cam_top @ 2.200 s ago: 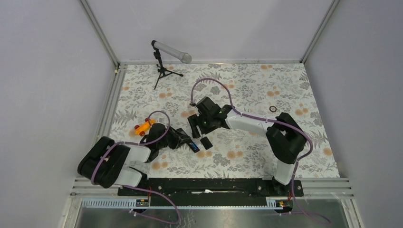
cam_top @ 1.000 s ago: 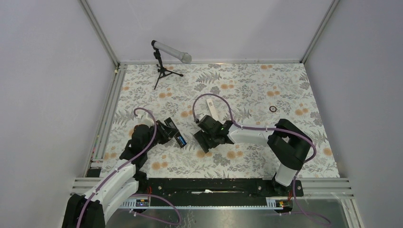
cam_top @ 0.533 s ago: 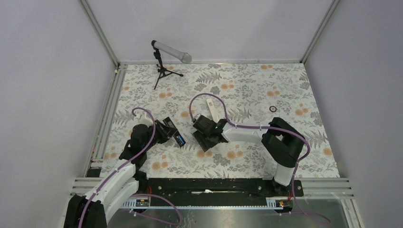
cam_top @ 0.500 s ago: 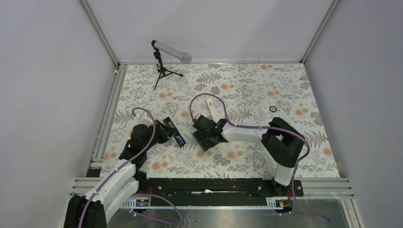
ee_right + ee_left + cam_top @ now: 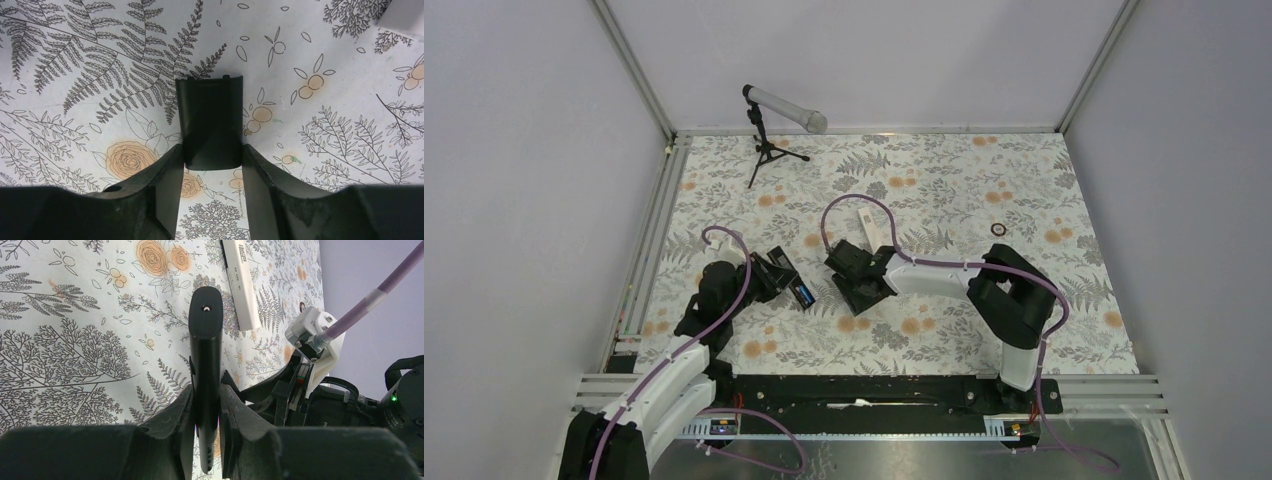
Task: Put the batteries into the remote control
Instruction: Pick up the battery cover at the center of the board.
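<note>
The black remote control (image 5: pixel 786 277) is held on its edge, with my left gripper (image 5: pixel 206 405) shut on its body (image 5: pixel 205 355). A blue battery (image 5: pixel 804 293) shows in the remote's open compartment in the top view. Just to its right, the black battery cover (image 5: pixel 211 122) lies flat on the flowered table (image 5: pixel 944 190). My right gripper (image 5: pixel 211 165) is down over the cover (image 5: pixel 867 293), its fingertips (image 5: pixel 172 165) pressed against both sides of the near end. No other batteries show.
A white remote (image 5: pixel 241 282) lies behind the right gripper (image 5: pixel 856 265). A microphone on a small tripod (image 5: pixel 769 130) stands at the back left. A small black ring (image 5: pixel 998 229) lies at the right. The right arm's purple cable (image 5: pixel 854 205) loops above the white remote (image 5: pixel 869 228).
The right gripper's jaws have closed in onto the battery cover, and the arm has edged slightly left. Earlier, the left arm swung left and lifted the remote; it has held still since.
</note>
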### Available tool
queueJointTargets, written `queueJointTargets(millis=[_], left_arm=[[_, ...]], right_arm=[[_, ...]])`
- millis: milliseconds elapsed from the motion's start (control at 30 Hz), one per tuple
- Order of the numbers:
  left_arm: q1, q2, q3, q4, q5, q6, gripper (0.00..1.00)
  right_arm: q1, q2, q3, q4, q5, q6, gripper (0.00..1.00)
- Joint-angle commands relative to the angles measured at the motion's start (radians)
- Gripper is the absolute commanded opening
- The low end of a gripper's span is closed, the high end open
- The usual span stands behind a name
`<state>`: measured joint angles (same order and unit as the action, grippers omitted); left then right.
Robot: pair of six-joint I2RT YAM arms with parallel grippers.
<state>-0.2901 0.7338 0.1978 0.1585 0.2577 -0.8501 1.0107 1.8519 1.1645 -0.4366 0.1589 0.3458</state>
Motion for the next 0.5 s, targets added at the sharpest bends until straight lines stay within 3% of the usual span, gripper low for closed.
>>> queueJointTargets(millis=[0,167,467], left_arm=[[0.005,-0.026,0.05,0.03,0.016,-0.003,0.0],[0.005,-0.033,0.046,0.042,0.026,-0.003,0.0],[0.003,-0.02,0.056,0.136,0.095,-0.02,0.0]], right_arm=[[0.006,0.038,0.013,-0.013,-0.035,0.021,0.45],[0.006,-0.018,-0.009,0.013,0.004,0.037,0.38],[0.007,-0.292,-0.076,0.088,-0.001,0.031,0.36]])
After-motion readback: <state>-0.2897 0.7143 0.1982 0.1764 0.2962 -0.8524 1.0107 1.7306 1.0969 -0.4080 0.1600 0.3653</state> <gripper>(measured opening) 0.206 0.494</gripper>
